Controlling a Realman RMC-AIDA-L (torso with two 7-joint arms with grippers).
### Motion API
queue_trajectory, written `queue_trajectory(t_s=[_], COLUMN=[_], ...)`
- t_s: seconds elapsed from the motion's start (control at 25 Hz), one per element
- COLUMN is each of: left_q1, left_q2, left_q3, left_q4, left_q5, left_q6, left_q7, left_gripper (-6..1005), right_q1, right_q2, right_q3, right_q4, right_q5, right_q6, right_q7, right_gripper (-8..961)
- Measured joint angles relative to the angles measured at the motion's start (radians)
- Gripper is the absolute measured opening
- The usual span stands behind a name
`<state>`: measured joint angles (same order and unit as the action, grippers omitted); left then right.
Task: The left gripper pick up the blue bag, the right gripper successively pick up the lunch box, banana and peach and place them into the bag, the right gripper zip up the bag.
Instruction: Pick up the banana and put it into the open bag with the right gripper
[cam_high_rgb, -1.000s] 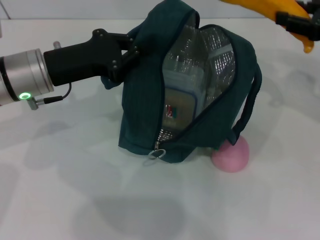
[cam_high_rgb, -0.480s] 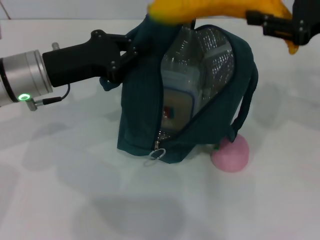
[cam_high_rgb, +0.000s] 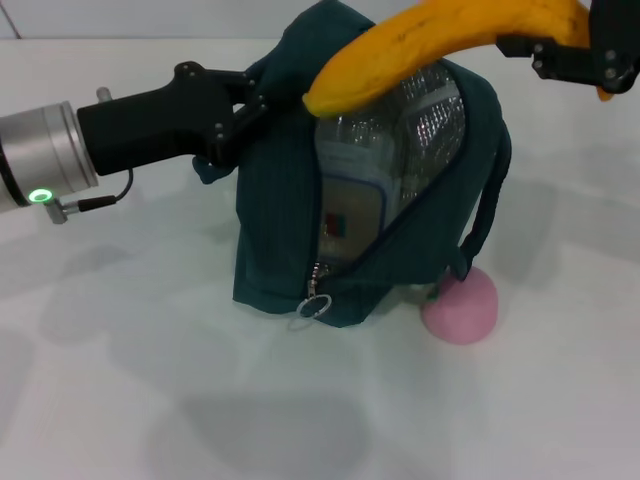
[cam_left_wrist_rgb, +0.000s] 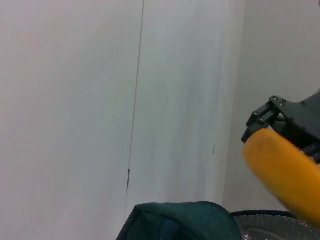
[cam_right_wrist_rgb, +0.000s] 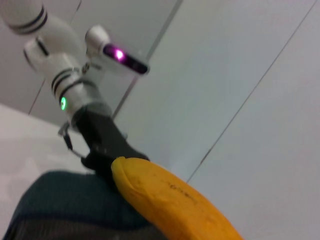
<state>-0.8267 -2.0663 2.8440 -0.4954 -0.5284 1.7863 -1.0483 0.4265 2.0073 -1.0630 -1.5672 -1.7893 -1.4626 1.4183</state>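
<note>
Two end effectors are at work on the white bench. The left end effector, black on a silver wrist with a green light, reaches in from the bench's left edge and is clamped on the upper left fabric of the blue bag, holding it upright near the middle of the bench. The bag's mouth gapes, showing silver foil lining, and the lunch box stands inside it with its small sticker visible. The zipper's ring pull hangs at the bag's lower front. The right end effector, toward the far right corner, is closed around the stem end of the banana, which slants down with its free tip over the bag's open top. The peach rests on the bench, touching the bag's lower right side beneath a handle.
</note>
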Motion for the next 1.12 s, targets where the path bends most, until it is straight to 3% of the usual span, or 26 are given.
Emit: queue_trajectory(t_s=[0.28,0.52,0.72,0.96,1.12], left_q1=[0.003,0.003,0.004,0.001,0.003], left_q2=[0.012,0.015,0.015,0.012,0.008], left_q3=[0.000,0.000,0.000,0.000,0.000], left_q4=[0.002,0.000,0.003,0.008,0.008], left_q5=[0.000,-0.014,-0.025,-0.046,-0.057], left_q6=[0.001,0.000,0.000,-0.003,-0.005], left_q7=[-0.006,-0.025,-0.027,-0.027,-0.027], left_gripper=[34,34,34,35,35], right_q1=[0.028,0.111,0.207,0.328,0.402], right_q2=[-0.012,-0.046,-0.077,-0.078,-0.080], right_q3=[0.000,0.052,0.062,0.049,-0.012], right_q4=[-0.015,-0.016,-0.011,0.023,0.053], right_q5=[-0.073,-0.086,-0.191,-0.354,-0.406], right_q6=[-0.036,-0.161,-0.224,-0.272,-0.284], right_q7=[0.003,0.032,0.085,0.106,0.102], right_gripper=[460,461,460,460,462])
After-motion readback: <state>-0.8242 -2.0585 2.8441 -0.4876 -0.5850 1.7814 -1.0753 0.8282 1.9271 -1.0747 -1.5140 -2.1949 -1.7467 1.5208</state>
